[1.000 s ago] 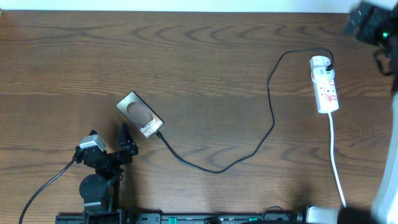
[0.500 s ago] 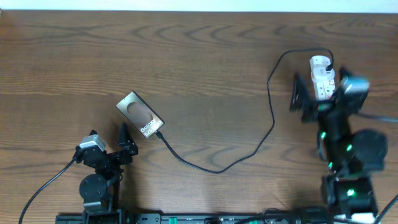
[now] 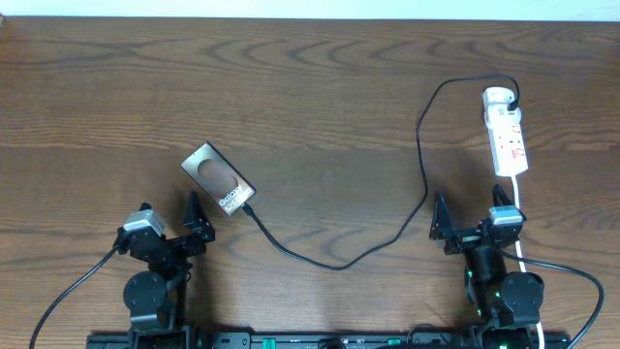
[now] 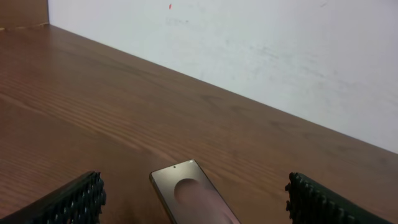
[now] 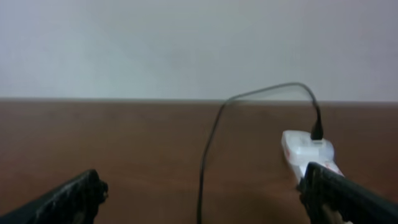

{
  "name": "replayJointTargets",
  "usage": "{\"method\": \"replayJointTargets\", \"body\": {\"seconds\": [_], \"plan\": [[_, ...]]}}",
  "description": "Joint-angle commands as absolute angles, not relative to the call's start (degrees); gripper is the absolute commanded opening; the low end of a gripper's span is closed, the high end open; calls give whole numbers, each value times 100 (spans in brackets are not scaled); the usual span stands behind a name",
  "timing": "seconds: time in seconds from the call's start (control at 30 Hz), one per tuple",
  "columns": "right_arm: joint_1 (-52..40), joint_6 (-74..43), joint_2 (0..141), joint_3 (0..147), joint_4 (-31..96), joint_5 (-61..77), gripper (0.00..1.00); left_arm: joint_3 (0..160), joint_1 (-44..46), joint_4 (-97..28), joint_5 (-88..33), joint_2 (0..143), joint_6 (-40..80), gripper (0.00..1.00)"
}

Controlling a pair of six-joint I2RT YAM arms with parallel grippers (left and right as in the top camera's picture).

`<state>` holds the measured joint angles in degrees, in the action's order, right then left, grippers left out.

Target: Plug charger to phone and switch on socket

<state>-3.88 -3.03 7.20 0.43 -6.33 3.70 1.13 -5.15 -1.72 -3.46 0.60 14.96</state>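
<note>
The phone (image 3: pixel 218 180) lay flat on the desk (image 3: pixel 291 78), left of centre. Its long axis ran on a diagonal, from the far left down to the near right, with the lettered end nearer the robot. The left end effector (image 4: pixel 194 182) sat just on the near side of it, its fingers spread wide and holding nothing. In the left wrist view, the phone's far corner showed between the two pads.

The charger (image 3: pixel 424 189) met the phone's near-right short edge. We could not tell whether the tip was seated. From there the cable dipped toward the near edge, swung right, climbed along the desk and arched over to its black plug (image 3: pixel 512 98), which sat in the far end of the socket (image 3: pixel 506 133).

The socket lay near the desk's right edge, its long axis running almost straight away from the robot. Its white cord (image 3: pixel 516 189) left the near end. The right end effector (image 5: pixel 202 179) sat near that end — fingers wide apart, gripping nothing — and faced along the strip.

A broad stretch of wood lay between the phone and the rising cable, and a wider one reached the far edge, where the white wall (image 4: pixel 249 37) stood. The cable's loop came closest to the near edge, between the two arms.
</note>
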Motion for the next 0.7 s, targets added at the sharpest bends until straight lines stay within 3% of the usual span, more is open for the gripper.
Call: {"method": "replayJointTargets", "body": {"seconds": [0.0,0.67], "plan": [[-377,-381,445,32,106,292,99,23,-541,-386,-318,27,1439,91],[-375,-379,381,32,425,226,99,23,-541,-386,-318,27,1439,91]]}}
